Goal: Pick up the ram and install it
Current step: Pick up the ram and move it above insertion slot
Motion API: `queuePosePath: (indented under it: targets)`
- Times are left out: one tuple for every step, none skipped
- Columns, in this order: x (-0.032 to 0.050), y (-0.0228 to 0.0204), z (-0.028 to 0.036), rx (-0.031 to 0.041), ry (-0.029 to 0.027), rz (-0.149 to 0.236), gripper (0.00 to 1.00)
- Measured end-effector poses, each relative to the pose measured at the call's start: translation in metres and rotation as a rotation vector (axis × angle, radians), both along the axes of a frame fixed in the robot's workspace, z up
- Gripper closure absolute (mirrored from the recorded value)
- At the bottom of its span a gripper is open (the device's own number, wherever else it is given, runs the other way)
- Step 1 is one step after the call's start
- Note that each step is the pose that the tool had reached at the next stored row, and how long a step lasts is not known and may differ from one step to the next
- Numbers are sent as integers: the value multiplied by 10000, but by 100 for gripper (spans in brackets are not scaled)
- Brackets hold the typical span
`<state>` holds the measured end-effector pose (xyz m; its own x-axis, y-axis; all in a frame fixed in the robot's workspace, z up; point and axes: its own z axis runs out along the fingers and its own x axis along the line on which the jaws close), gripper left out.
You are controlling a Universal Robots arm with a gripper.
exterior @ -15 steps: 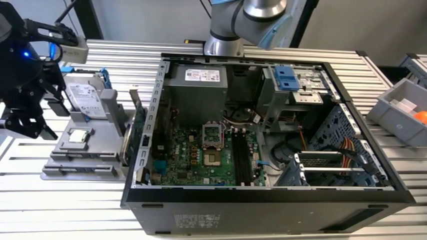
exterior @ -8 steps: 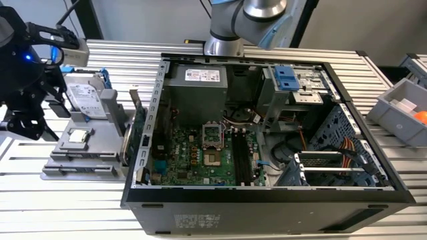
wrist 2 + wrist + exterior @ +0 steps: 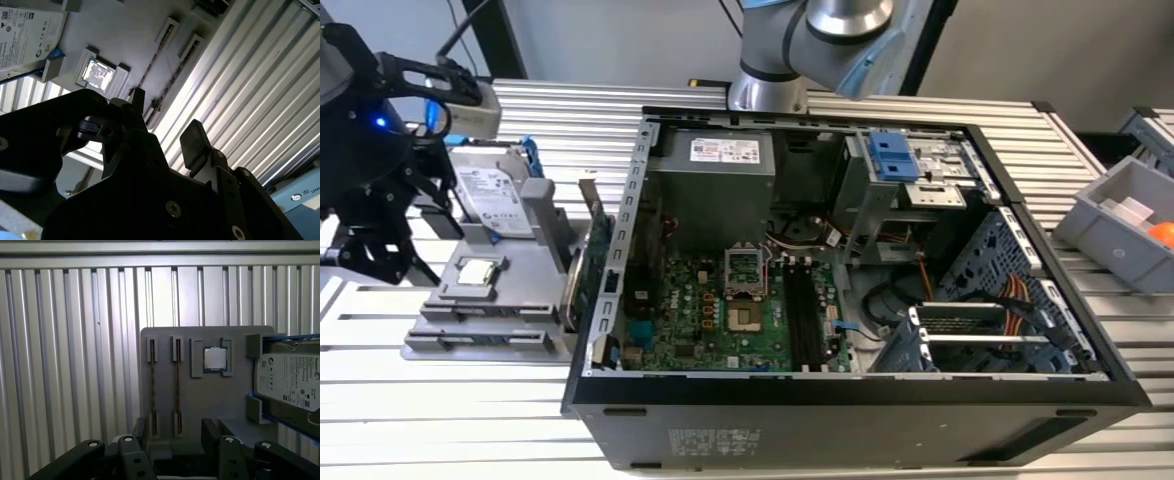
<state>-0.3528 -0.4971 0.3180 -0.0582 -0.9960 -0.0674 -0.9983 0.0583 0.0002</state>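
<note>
Two ram sticks (image 3: 153, 385) (image 3: 177, 385) stand on edge side by side in slots of a grey holder (image 3: 200, 405). In the second wrist view they show as thin dark strips (image 3: 159, 50). My black gripper (image 3: 176, 432) hovers open over the near end of the sticks, with one fingertip (image 3: 142, 430) on each side and nothing held. The second wrist view shows the same open gripper (image 3: 165, 117) above the holder. In the exterior view the gripper (image 3: 380, 250) hangs at the left end of the holder (image 3: 520, 345), well apart from the open computer case (image 3: 854, 390).
The holder also carries a processor chip (image 3: 215, 358) and a hard drive (image 3: 292, 382). Inside the case, long black memory slots (image 3: 803, 320) lie on the green motherboard (image 3: 707, 320). A grey bin (image 3: 1127, 225) sits at the exterior view's right on the ribbed metal table (image 3: 454, 420).
</note>
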Motion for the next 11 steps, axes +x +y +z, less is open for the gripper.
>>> queuePosePath:
  targets:
    - [0,0,-8,0,0,-1,0]
    - [0,0,-17,0,0,0,0]
    - [0,0,-29,0,0,-1,0]
    - [0,0,-45,1,-1,0,0]
    - [0,0,-64,1,-1,0,0]
    - [0,0,-81,0,0,14,0]
    - [0,0,-98,-1,1,37,0]
    - [0,0,-117,-1,1,62,0]
    - [0,0,-137,2,-1,81,0]
    - [-5,0,-153,0,1,86,0]
    - [-15,0,-172,0,0,86,0]
